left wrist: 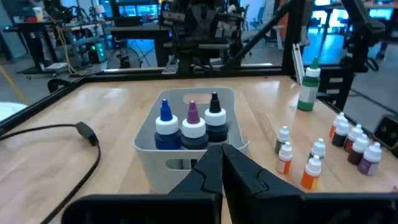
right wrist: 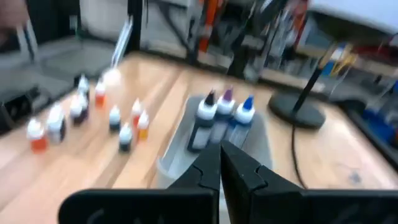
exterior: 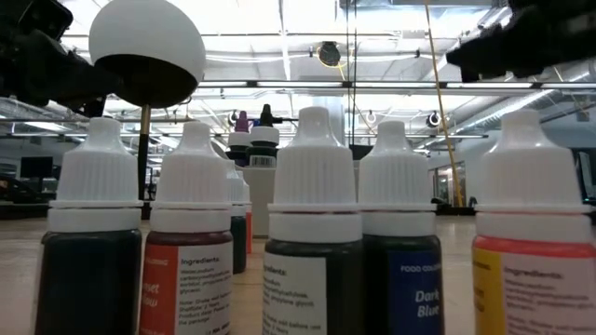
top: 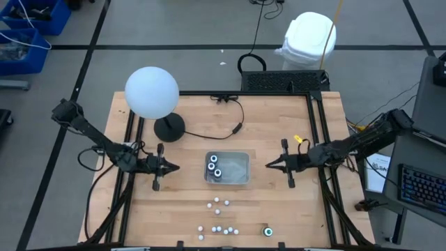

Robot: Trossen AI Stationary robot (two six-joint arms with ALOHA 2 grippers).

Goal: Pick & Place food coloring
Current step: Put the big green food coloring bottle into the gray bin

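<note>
Three larger food coloring bottles (top: 214, 167) stand in the clear tray (top: 240, 178) at mid-table in the high view, grouped at the tray's left end; the rest of the tray holds nothing. Small white-capped bottles (top: 217, 213) are scattered on the wood nearer the front edge, and one green-topped bottle (top: 267, 231) stands apart toward the front right. The left gripper (top: 174, 167) hangs just left of the tray, the right gripper (top: 268, 166) just right of it; both have their fingers pressed together and carry nothing. A white globe lamp (top: 151, 92) stands behind the tray.

In the low view, a row of small bottles (exterior: 314, 233) fills the foreground, their labels reading red, dark blue and yellow, with taller bottles behind them.

The left wrist view shows the tray's (left wrist: 149, 146) contents side on: blue, purple and black-tipped bottles (left wrist: 191, 127) upright in a row, touching, against the tray's nearer wall. Small bottles (left wrist: 285, 149) stand outside it on the table, with the green-topped bottle (left wrist: 308, 87) farther off.

The right wrist view, blurred, shows the same three bottles (right wrist: 224, 115) in the tray (right wrist: 171, 163) and loose small bottles (right wrist: 115, 118) beside it.
</note>
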